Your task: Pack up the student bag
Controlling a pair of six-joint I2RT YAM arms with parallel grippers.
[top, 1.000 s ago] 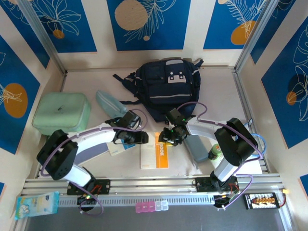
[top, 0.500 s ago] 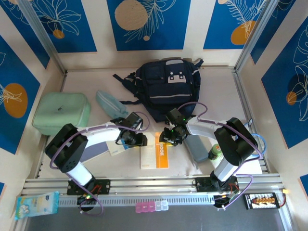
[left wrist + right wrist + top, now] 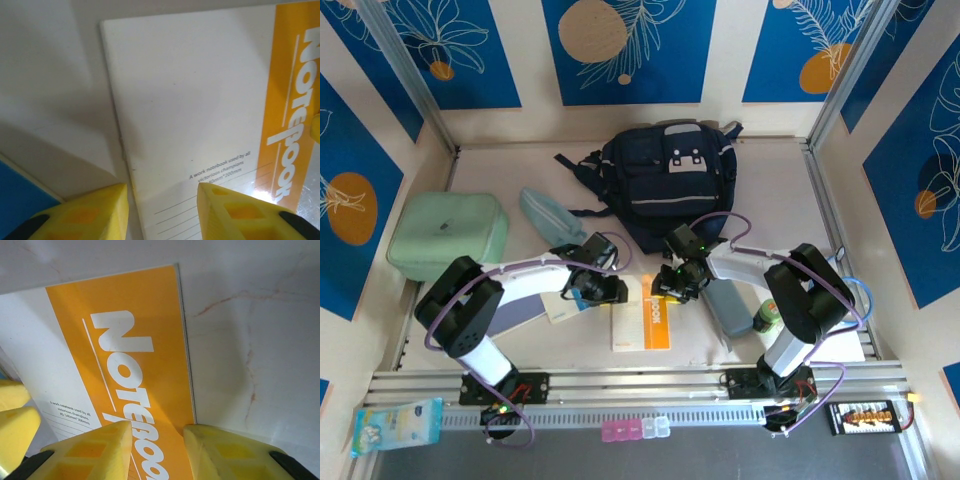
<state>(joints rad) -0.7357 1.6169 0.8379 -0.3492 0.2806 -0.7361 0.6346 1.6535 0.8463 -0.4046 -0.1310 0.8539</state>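
The student bag [image 3: 670, 185], a dark navy backpack, lies at the back centre of the table. In front of it a white and orange notebook [image 3: 642, 322] lies flat. My left gripper [image 3: 617, 292] is low over the notebook's far left corner. In the left wrist view it [image 3: 162, 200] is open, and its yellow fingers straddle the notebook's [image 3: 200, 100] left edge. My right gripper [image 3: 665, 290] is at the far right corner. In the right wrist view it [image 3: 157, 432] is open, one finger on the orange strip [image 3: 130, 340], the other on the table.
A mint-green case [image 3: 447, 235] sits at the left, a grey-blue pencil pouch [image 3: 548, 213] beside it. A grey case [image 3: 728, 308] and a green bottle [image 3: 767, 318] lie near the right arm. A blue book [image 3: 520, 315] lies under the left arm.
My left gripper's jaws have narrowed and its arm has drawn in, its elbow rising. The right gripper has narrowed slightly and stayed in place.
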